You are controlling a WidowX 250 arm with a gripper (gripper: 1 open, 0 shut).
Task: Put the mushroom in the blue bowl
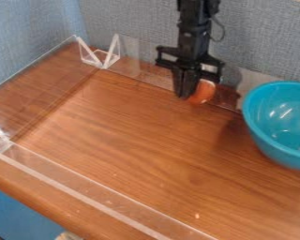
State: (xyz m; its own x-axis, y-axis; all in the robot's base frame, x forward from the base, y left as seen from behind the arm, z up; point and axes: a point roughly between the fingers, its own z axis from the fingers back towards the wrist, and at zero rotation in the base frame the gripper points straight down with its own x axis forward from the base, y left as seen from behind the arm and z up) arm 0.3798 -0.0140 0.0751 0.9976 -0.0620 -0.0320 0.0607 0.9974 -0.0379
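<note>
Mushroom (204, 91): sits at the tips of the hand (190, 92), showing just to the right of the dark fingers, near the tabletop's far edge and left of the bowl.
Hand on mushroom: the fingers are drawn tight together with the mushroom against them; it looks gripped and lifted off the wood, though the view is too small to be sure that it is clear of the surface.
Mushroom to bowl (280, 123): apart, with a strip of bare wood between them; the mushroom is beside the bowl's upper left rim, not over it.
Arm pose: a slim black arm comes straight down from the top of the view, the hand pointing down at the tabletop (115, 141), with a wider black crosspiece just above the fingers.
Mushroom look: small, rounded, orange-tan on the side that shows; much of it is hidden behind the fingers.
Bowl look: large, deep, glossy teal-blue, standing upright at the tabletop's right edge, partly cut off by the frame; nothing shows inside it.
Tabletop: dark wood grain, ringed by a low clear wall (83, 192) along the near and left edges.
Far left corner: clear plastic bracket (100, 52) against the blue backdrop.
</note>
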